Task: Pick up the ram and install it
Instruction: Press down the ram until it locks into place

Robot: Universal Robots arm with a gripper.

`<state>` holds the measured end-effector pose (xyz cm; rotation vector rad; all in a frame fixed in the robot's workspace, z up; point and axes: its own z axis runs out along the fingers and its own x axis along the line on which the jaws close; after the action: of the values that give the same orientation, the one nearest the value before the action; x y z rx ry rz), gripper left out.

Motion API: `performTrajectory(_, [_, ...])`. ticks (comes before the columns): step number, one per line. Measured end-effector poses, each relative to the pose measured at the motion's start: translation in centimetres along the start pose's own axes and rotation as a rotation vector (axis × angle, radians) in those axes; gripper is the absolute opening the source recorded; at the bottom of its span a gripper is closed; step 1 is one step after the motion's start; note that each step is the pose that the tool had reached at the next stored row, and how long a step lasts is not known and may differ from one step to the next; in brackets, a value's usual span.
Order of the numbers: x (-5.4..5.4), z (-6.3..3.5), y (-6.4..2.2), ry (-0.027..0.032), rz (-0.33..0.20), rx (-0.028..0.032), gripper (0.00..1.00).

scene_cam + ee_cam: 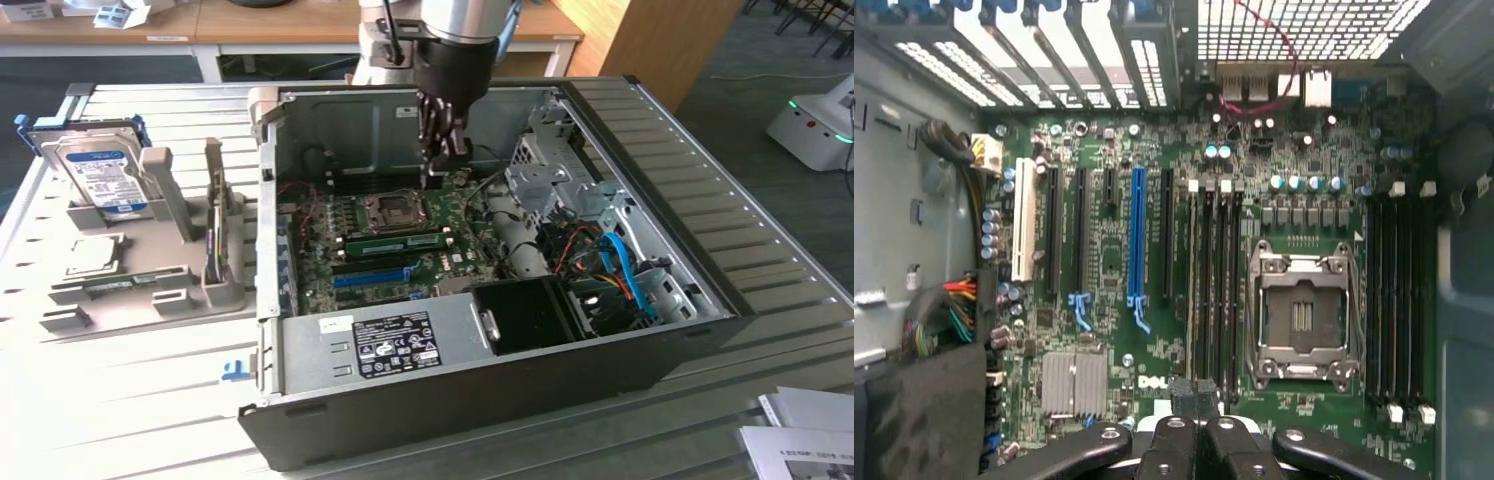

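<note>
A green ram (394, 243) stick stands on edge in a slot of the motherboard (327, 215), between the open processor socket (396, 208) and the long blue slot (370, 275). My gripper (447, 168) hangs inside the open computer case (694, 260), above the board and a little beyond the ram's end on the exterior view's right. Its fingers are shut with nothing between them. In the wrist view the gripper (1196, 395) sits over one end of the black memory slots (1216, 290), beside the socket (1301, 315).
A grey fixture tray (147, 290) on the exterior view's left holds a hard drive (100, 170), a square silver chip (87, 257) and an upright card (214, 215). Case walls, a drive cage (561, 165) and blue cables (627, 265) crowd the board. Papers (801, 440) lie at the near corner.
</note>
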<state>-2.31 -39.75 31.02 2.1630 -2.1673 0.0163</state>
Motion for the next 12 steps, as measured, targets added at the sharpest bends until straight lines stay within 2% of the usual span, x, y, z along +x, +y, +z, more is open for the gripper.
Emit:
performTrajectory(6, [0.0, -0.04, -0.93, -0.0001, 0.000, 0.0000, 0.10])
performTrajectory(12, [0.0, -0.05, -1.21, -0.0001, 0.000, 0.0000, 0.10])
